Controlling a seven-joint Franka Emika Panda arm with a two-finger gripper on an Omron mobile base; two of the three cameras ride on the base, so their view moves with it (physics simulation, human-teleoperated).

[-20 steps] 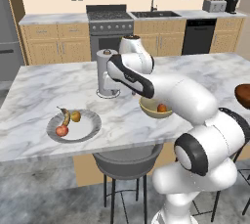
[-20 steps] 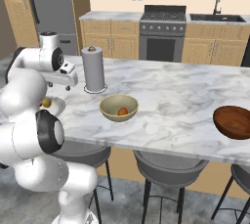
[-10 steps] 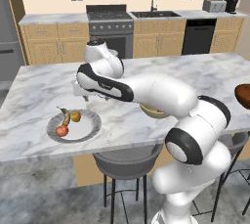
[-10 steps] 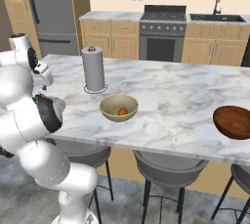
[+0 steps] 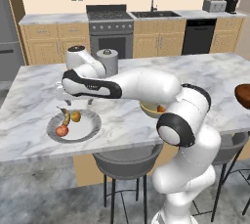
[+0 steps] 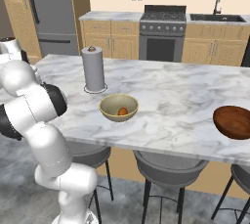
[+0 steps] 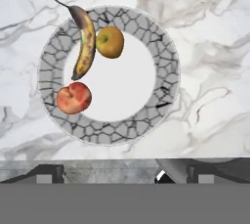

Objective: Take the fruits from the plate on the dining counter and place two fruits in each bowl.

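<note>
Fingers (image 7: pixel 124 171) spread wide, holding nothing, above the plate (image 7: pixel 163 78) on the table (image 5: pixel 205 71). Plate holds banana (image 7: pixel 86 39), yellow-green fruit (image 7: pixel 110 42), red fruit (image 7: pixel 73 98). Orange fruit (image 6: pixel 122 111) in tan bowl (image 6: pixel 118 107); brown bowl (image 6: pixel 233 122) well apart.

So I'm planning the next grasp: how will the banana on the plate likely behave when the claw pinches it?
The banana is long and curved, so it probably won't roll, unlike the round red fruit. It touches the yellow-green fruit, which might get nudged. Its dark, spotted skin suggests softness; a hard pinch may bruise it.
</note>
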